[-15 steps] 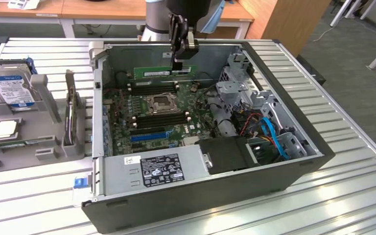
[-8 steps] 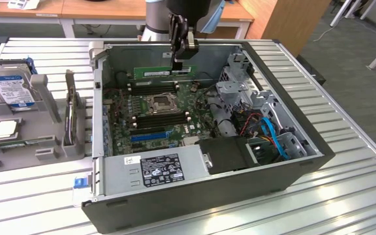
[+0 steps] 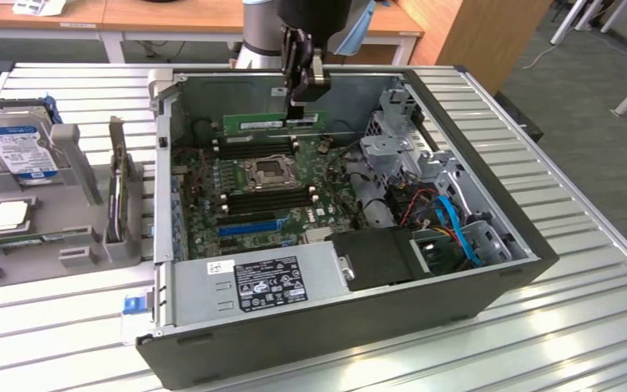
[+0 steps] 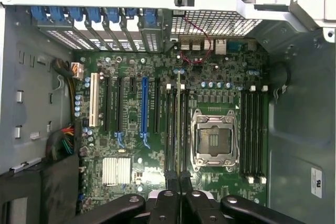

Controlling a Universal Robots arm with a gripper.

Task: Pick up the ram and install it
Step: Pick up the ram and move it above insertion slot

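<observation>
One slim green circuit-board ram stick (image 3: pixel 257 123) (image 4: pixel 179 124) with dark chips is clamped in the one black two-fingered pincer (image 3: pixel 304 106) (image 4: pixel 179 179), whose fingers are closed on it. The stick hangs level above the far part of the board, not seated. In the wrist view it is seen edge-on, lined up along the black memory slots beside the socket.

One dark grey open computer case (image 3: pixel 325 335) lies on its side on the ribbed silver metal table (image 3: pixel 575 327). Inside it are:
- one green motherboard (image 3: pixel 210 175) (image 4: pixel 220 77)
- one square metal processor socket (image 3: pixel 271 171) (image 4: pixel 214 140), open, with two banks of long black memory slots, one bank on each side of it
- one long blue expansion slot (image 3: pixel 251 227) (image 4: pixel 144 106)
- one long white expansion slot (image 4: pixel 94 100)
- one small silver finned heatsink (image 4: pixel 116 170)
- one grey metal power supply box (image 3: pixel 259 282) with a black label, at the near edge
- a bundle of blue and red cables (image 3: pixel 460 233) on the exterior view's right

On the exterior view's left, one grey plastic holder (image 3: pixel 74 163) stands on the table, just beside the case. It carries one hard drive (image 3: pixel 17 147) with a blue-and-white label, propped at a slant, and one dark expansion card (image 3: pixel 121 196) standing on edge.
</observation>
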